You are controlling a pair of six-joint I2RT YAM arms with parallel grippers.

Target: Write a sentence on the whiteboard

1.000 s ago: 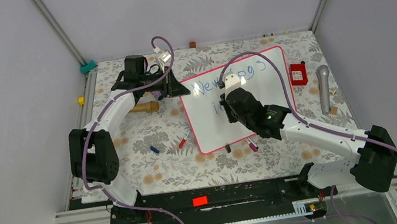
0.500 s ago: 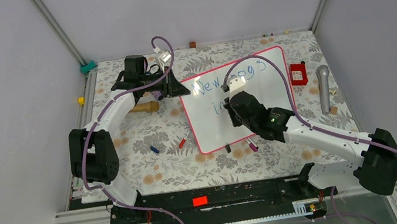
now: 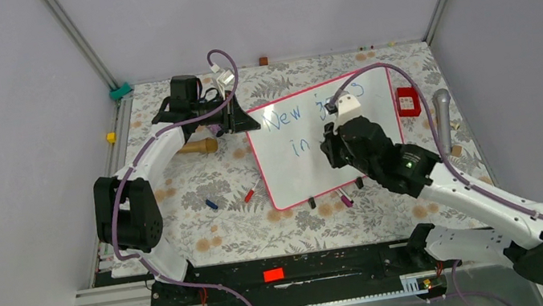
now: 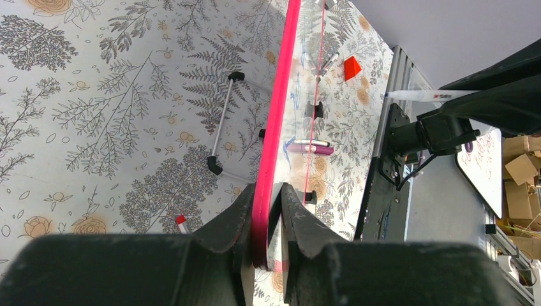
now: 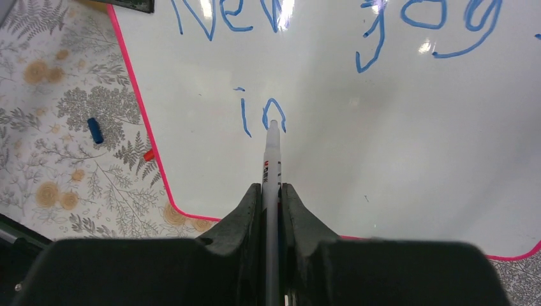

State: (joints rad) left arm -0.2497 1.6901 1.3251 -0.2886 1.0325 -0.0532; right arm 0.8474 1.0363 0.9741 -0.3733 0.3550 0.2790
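Two clamped grips, my right gripper (image 5: 272, 189) on slim white marker (image 5: 273, 150), left gripper (image 4: 268, 191) on pink rim of glossy whiteboard (image 5: 395, 159), small blue cylinder (image 5: 95, 130) left of marker.

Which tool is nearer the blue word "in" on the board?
Right. The right tool holds a marker with its tip at the blue word; the left tool clamps the board by its pink edge, at a corner.
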